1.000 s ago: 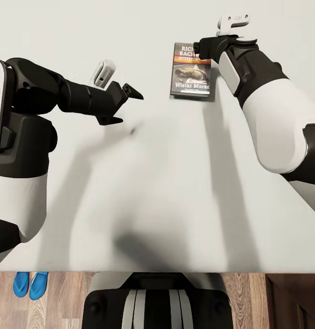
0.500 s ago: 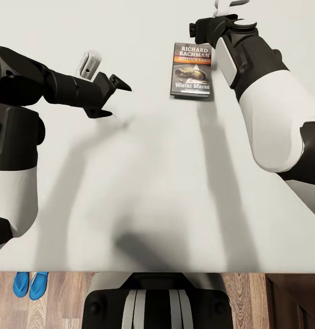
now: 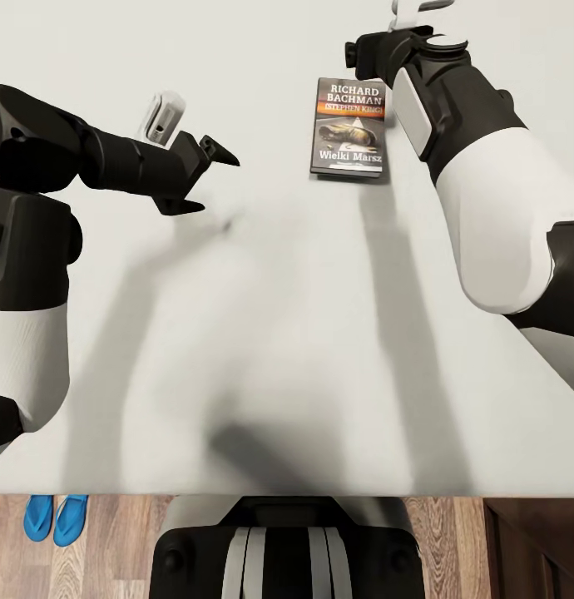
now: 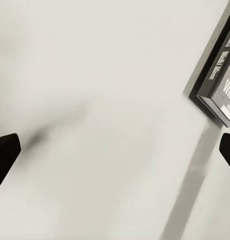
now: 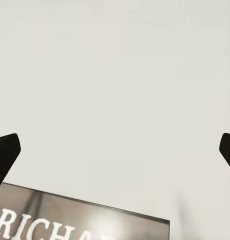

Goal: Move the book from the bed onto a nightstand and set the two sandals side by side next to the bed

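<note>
Grey-black book [image 3: 348, 127] flat, title end towards robot.

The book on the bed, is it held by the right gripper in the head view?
No, the book lies flat on the bed, and the right gripper hovers open beside its top edge.

This is a bedroom in a home, rendered in simulation — the broad pale grey-white mattress of a bed [image 3: 262, 349] takes up nearly the whole head view. A paperback book [image 3: 348, 127] lies flat on the mattress, and beyond its near edge runs a brown wood-plank floor [image 3: 112, 553] with 2 bright blue sandals [image 3: 56, 518] set side by side close to the bed. At the lower right corner stands a piece of dark-brown wooden furniture [image 3: 536, 549] — touching the bed's edge or just beside it.
</note>
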{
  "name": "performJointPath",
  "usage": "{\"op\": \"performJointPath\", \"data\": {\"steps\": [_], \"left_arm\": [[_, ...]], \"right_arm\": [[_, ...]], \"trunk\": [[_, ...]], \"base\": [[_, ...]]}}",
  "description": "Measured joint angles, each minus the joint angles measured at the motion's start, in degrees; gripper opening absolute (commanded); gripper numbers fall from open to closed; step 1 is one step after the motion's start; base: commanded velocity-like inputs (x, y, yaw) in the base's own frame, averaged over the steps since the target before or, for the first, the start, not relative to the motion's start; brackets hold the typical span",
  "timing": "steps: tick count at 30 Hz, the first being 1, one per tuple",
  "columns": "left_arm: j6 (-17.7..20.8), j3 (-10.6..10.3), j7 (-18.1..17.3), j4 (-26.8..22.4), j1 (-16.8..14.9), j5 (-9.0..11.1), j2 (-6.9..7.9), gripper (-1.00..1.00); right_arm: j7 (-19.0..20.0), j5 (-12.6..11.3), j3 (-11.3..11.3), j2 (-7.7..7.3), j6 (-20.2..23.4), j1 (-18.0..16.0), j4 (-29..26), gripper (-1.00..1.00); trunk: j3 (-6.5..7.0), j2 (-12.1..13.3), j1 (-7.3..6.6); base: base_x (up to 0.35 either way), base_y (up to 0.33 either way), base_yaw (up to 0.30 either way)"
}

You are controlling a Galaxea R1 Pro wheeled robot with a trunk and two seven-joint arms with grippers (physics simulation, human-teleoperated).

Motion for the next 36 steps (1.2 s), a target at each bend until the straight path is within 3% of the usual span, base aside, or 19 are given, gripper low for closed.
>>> {"op": "performJointPath", "data": {"steps": [10,19,36], "left_arm": [[0.0,0.2,0.0,0.0,-0.1,0.1,0.09,1.00],[1.4,3.0,-0.5,-0.4,0.7,-0.4,2.89,1.00],[1.7,4.2,-0.8,-0.1,2.0,-0.6,4.15,1.00]], "right_arm": [[0.0,0.1,0.0,-0.04,-0.3,-0.3,0.3,1.00],[-0.3,-0.3,-0.7,0.70,0.0,-1.8,0.9,1.00],[-0.4,-0.3,-0.2,1.44,0.0,-0.1,-2.4,1.00]], "trunk": [[0.00,0.0,0.00],[0.00,0.0,-0.01],[0.00,0.0,0.00]], "base": [[0.000,0.000,0.000],[0.046,0.000,0.000],[0.041,0.000,0.000]]}}
